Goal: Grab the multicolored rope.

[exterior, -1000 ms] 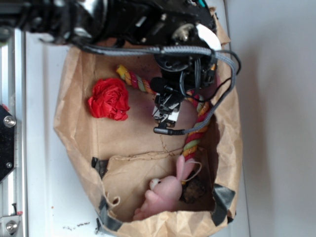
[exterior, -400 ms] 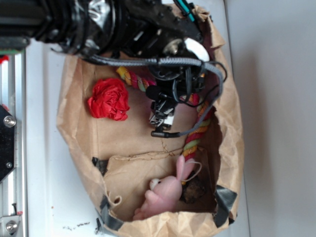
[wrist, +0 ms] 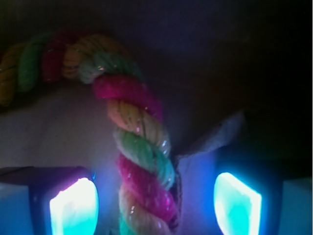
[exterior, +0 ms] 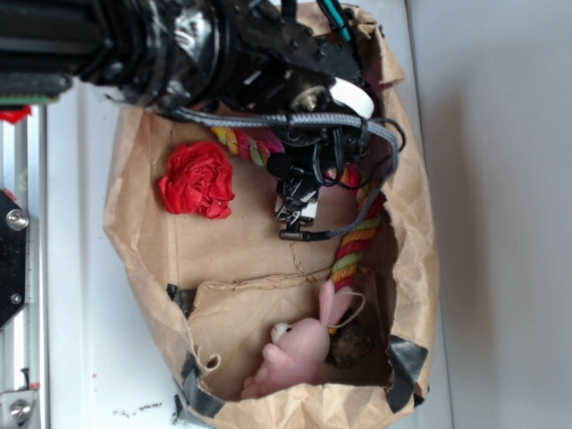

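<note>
The gripper [wrist: 155,205] stands wide open, its two glowing pads [wrist: 73,208] set well apart at the bottom of the wrist view. The rope [wrist: 142,161] runs up between them, nearer the left pad, and I cannot tell whether either pad touches it; nothing is clamped. It is a thick twisted cord of pink-red, pale yellow and green strands, fuzzy on the surface, bending over to the left at its top.

From outside, the black arm hangs over a crumpled brown paper bag [exterior: 143,241] lying on the white worktop [exterior: 80,295]. The rope [exterior: 357,246] curves along the bag's right wall, passes under the arm and shows again near the bag's top edge. The gripper [exterior: 298,204] sits just left of the rope's right-hand stretch. A red ruffled ball [exterior: 197,179] lies by the bag's left side, well apart from the gripper. A pink plush rabbit [exterior: 304,344] rests near the bag's bottom edge, its ear close to the rope's lower end.
</note>
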